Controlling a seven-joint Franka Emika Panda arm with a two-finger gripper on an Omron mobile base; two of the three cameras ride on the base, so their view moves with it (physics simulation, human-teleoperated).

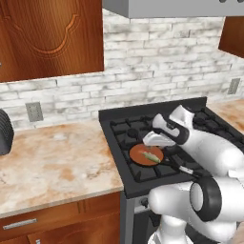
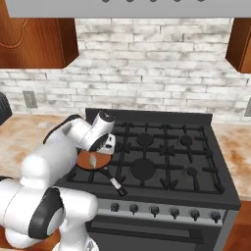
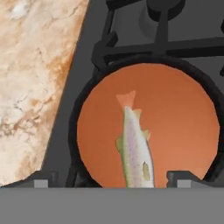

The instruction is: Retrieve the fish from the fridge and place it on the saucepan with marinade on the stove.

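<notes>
The fingers point(image 3: 41, 183) are standing wide apart at the bottom of the hand view, one tip at the lower left and the other at the lower right, with nothing between them being gripped — the fish point(image 3: 135, 146) is lying loose in the gap below. In the left base view the gripper point(image 1: 156, 141) is hovering just above the pan point(image 1: 138, 160), and in the right base view it is hanging over the same spot. The fish is resting on the orange-brown inside of the pan, its orange tail pointing toward the top of the hand view and its body running down to the bottom edge. The pan is sitting on the front left grate of the stove point(image 2: 196, 147), its long handle point(image 2: 113, 181) reaching toward the knobs point(image 2: 154, 211). Beside the stove, on its left, the marbled worktop point(image 1: 52, 162) is spreading out — a brick wall point(image 1: 157, 71) and wooden cabinets point(image 1: 47, 33) are rising behind.
</notes>
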